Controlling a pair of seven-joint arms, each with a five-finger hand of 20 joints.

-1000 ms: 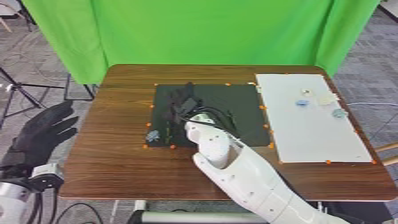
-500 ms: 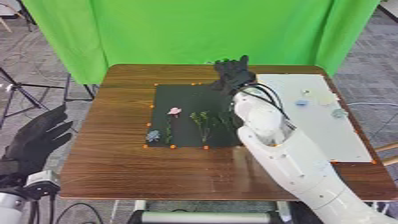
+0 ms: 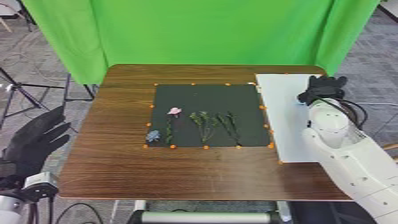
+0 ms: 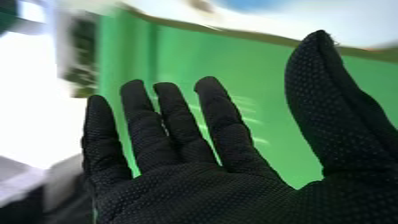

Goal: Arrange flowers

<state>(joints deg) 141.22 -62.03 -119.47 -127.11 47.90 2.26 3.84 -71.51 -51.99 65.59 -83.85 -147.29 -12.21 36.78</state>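
In the head view, the right hand [image 3: 325, 89] has moved from the far right corner of the black mat [image 3: 182, 92] to well right of it, above the far part of the white sheet [image 3: 286, 125]. Its forearm has swung off the mat, uncovering the dark green stems [image 3: 231, 127] in the mat's right half. The mat also bears a blue flower [image 3: 153, 135] at its near left corner, a pink flower [image 3: 174, 110] just right of that and farther back, and leafy green stems [image 3: 204, 125] around its middle. Right of the mat, the hand and forearm cover much of the sheet; part of another blue flower [image 3: 299, 103] peeps out beside the hand. The left hand [image 3: 35, 137] remains well left of the mat, fingers straight.

In the right wrist view, the right hand [image 4: 209, 192] is wide open, thumb well apart from the straight fingers, holding nothing. A blue patch [image 4: 266, 4] beyond is too blurred to identify.
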